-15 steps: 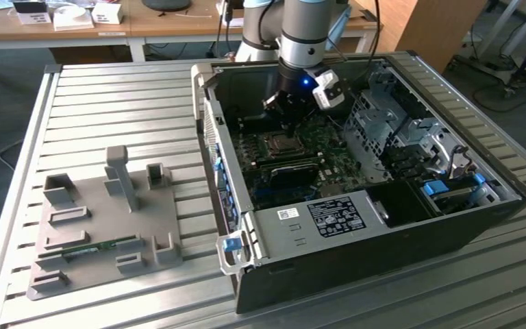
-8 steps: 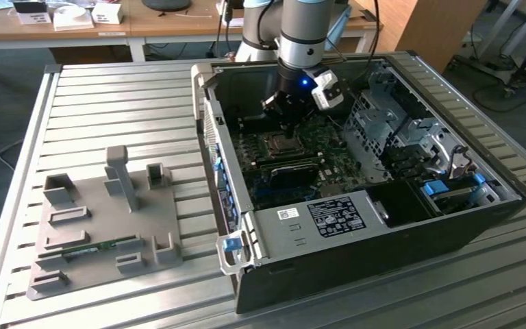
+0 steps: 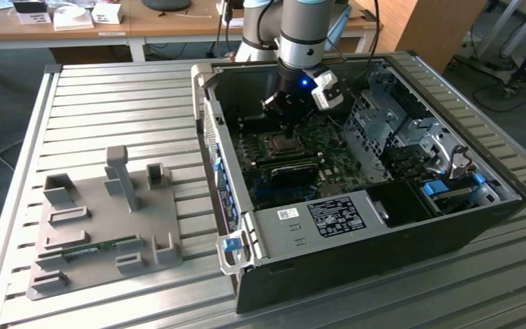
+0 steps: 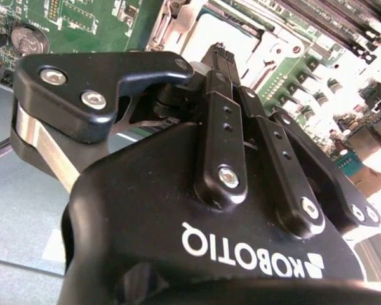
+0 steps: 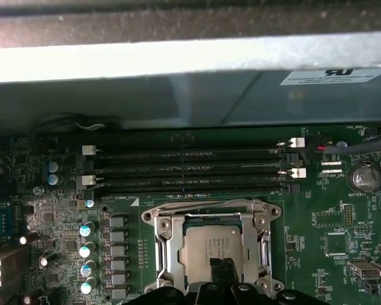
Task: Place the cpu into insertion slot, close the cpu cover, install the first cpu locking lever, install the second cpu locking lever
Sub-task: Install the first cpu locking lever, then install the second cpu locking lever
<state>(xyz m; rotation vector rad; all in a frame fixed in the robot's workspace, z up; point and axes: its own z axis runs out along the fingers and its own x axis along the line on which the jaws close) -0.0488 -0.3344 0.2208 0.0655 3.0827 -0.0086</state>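
A slatted metal worktop [image 3: 107,89] is seen in the exterior view, and it is described from that view's left to its right. At about eight o'clock a grey fixture tray [image 3: 98,226] is laid flat, with a green memory stick [image 3: 85,248] cradled in one of its holders, well apart from the work. At the centre an open grey computer case [image 3: 364,205] is laid on its side, so that the motherboard [image 3: 336,161] faces upward and can be reached from above. The arm is lowered into the case at about twelve o'clock, with the gripper [image 3: 284,118] held just above the insertion slot [image 3: 281,142]. In the first wrist view the cpu [image 5: 214,244] is seen seated flat in the insertion slot [image 5: 160,244], pale and square, with the silvery cpu cover [image 5: 206,204] framing it; whether the cover is fully shut cannot be told. Long black memory slots [image 5: 190,168] lie just beyond, at twelve o'clock from the socket. A dark fingertip is set over the chip's near edge, seemingly to press or steady it. In the second wrist view the fingers [image 4: 223,127] are drawn together, clenched with nothing visible between them.
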